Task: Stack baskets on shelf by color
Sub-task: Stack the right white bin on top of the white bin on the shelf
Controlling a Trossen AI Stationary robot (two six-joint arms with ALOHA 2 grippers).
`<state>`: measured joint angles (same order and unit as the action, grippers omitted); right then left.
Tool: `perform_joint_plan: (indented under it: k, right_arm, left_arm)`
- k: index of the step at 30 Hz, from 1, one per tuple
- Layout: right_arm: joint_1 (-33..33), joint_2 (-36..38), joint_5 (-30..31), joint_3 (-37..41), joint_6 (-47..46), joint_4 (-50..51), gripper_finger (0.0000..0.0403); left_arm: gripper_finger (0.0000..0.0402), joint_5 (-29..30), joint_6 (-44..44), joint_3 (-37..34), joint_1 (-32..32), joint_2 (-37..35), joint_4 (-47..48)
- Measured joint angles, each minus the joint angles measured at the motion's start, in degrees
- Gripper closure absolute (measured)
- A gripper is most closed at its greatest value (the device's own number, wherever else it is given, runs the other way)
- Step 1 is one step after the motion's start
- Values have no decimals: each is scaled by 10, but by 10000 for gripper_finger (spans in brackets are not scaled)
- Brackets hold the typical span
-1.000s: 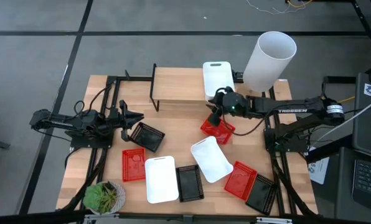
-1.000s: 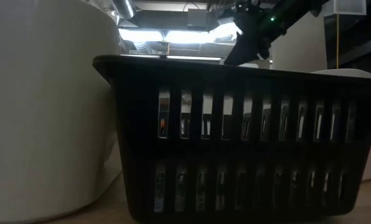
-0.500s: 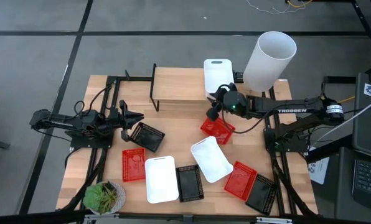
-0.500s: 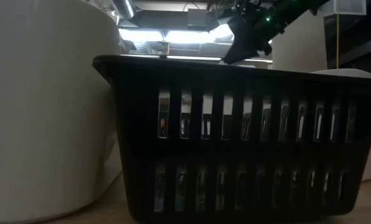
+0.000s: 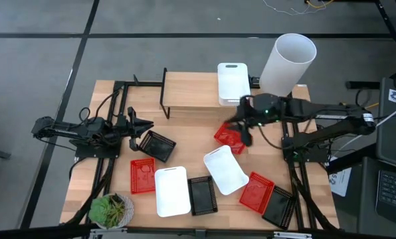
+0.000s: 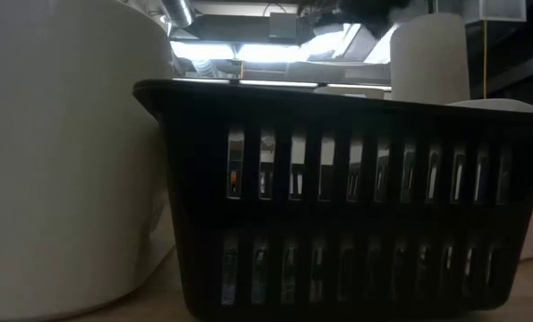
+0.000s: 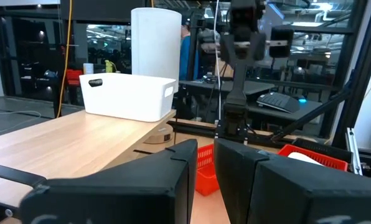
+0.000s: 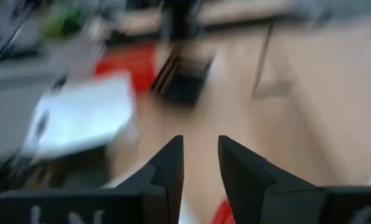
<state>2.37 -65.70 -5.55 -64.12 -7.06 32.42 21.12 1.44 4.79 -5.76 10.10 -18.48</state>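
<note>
1. Right gripper (image 5: 241, 127): held above a red basket (image 5: 231, 137) just in front of the shelf (image 5: 191, 91); fingers (image 8: 167, 168) slightly apart, with nothing between them
2. Left gripper (image 5: 147, 125): at the table's (image 5: 185, 129) left side, beside a black basket (image 5: 156, 145); fingers (image 7: 179, 163) a narrow gap apart, holding nothing
3. White basket (image 5: 232, 83): sits on the right end of the shelf, next to a tall white cylinder (image 5: 286, 64)
4. Remaining baskets: red (image 5: 143, 175), white (image 5: 172, 191), black (image 5: 202, 195), white (image 5: 226, 170), red (image 5: 256, 191) and black (image 5: 278, 206), spread across the table's front half
5. Potted plant (image 5: 110, 211): front-left corner
</note>
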Motion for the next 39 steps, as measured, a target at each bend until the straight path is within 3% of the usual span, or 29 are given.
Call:
perform_joint_plan:
  k: [3, 6, 12, 22, 31, 39]
  right_arm:
    - [-19, 13, -10, -6, -21, 134, 302]
    - [-47, 14, -11, 25, -38, 199, 302]
    - [-132, 5, -41, 122, -48, 66, 302]
    - [-273, -83, -42, 165, -47, -146, 302]
    - [-300, -222, -21, 107, -67, -141, 302]
    - [-319, -269, -22, 77, -106, -138, 302]
  left_arm:
    - [356, 0, 0, 0, 0, 0, 0]
    - [356, 0, 0, 0, 0, 0, 0]
    - [356, 0, 0, 0, 0, 0, 0]
    - [356, 0, -1, 0, 0, 0, 0]
    - [356, 0, -1, 0, 0, 0, 0]
    - [356, 0, -1, 0, 0, 0, 0]
